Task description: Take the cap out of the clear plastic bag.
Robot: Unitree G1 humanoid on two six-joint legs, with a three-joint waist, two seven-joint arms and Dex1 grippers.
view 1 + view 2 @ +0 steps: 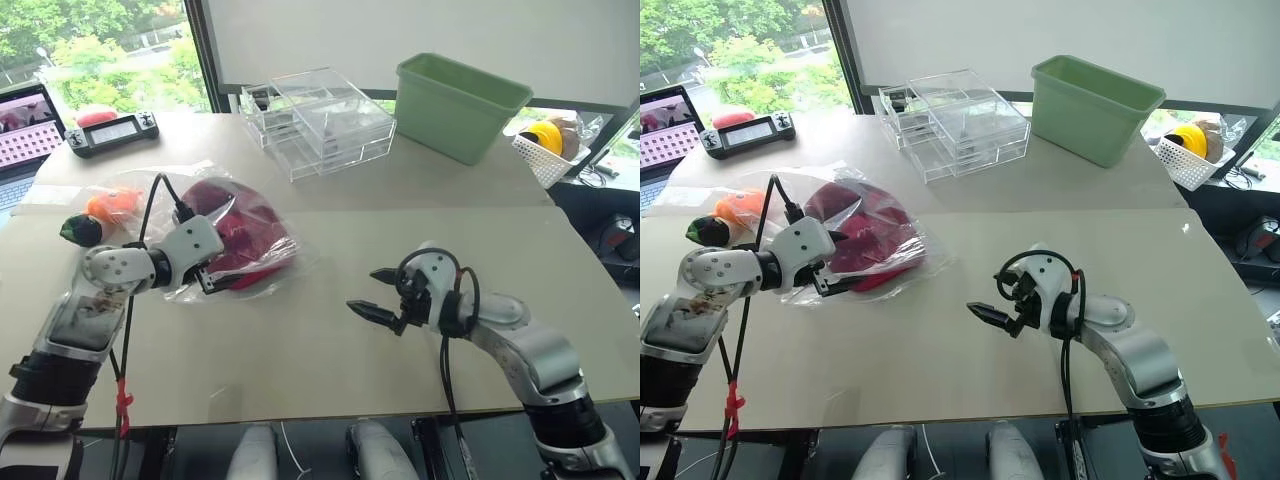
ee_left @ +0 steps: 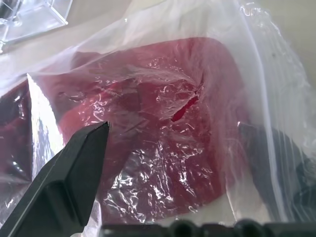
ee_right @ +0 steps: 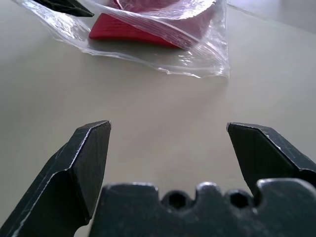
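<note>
No readable text, labels, brands or numbers on anything in view

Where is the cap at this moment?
The dark red cap lies inside the clear plastic bag on the table's left side, just right of the orange plush toy, with the left hand at the bag.

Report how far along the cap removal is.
Done: nothing yet; the dark red cap is still fully inside the clear plastic bag on the table. In hand: the left gripper is at the bag's near edge, fingers spread, with film between them. The right gripper hangs open, apart from the bag. Left: grip the bag, open it, pull the cap out.
</note>
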